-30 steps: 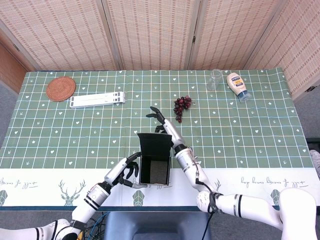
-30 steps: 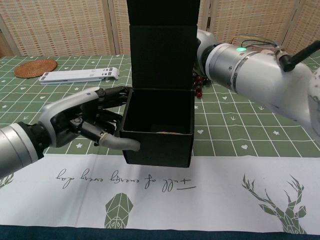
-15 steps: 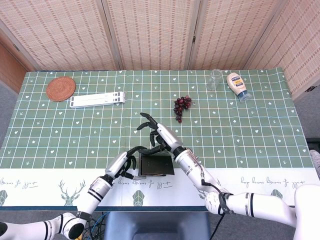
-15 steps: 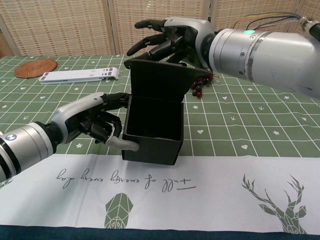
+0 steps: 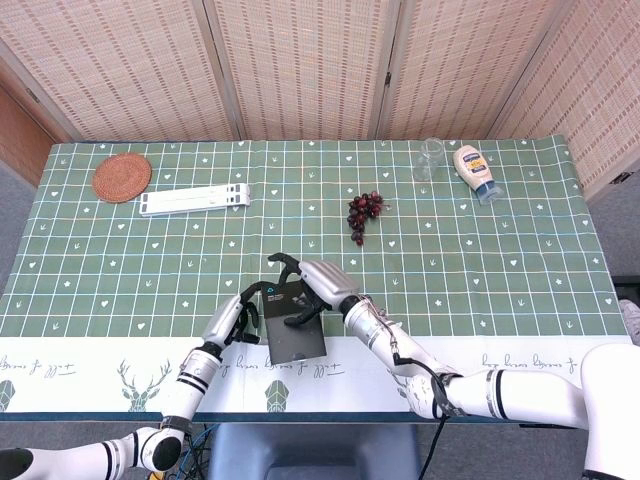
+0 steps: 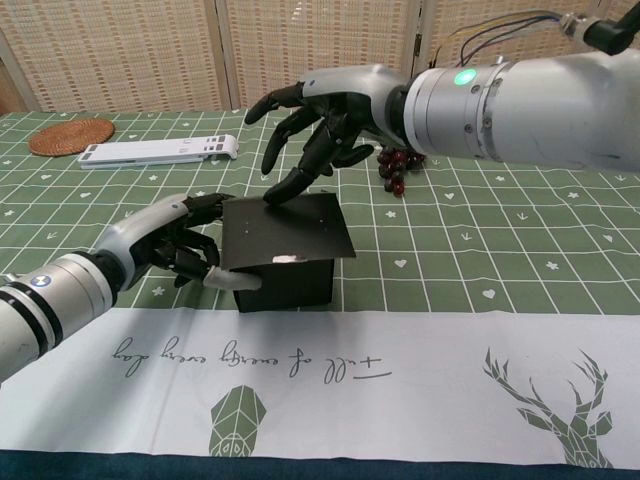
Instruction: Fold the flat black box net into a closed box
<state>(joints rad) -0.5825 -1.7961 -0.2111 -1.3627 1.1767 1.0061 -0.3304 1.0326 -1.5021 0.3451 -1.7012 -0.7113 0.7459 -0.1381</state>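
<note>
Now black box (image 6: 285, 255) sits on tabletop (image 6: 480, 250) btwn both hands. Right hand (image 6: 325, 110) fingers spread, tips pressing lid down from above. Left hand (image 6: 170, 240) fingers curled, gripping box's left wall, thumb at front.

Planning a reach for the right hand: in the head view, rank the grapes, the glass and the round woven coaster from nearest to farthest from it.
From the right hand:
1. Grapes, just beyond it, mid-table.
2. Glass, far edge, to the right.
3. Woven coaster, far left corner.
</note>
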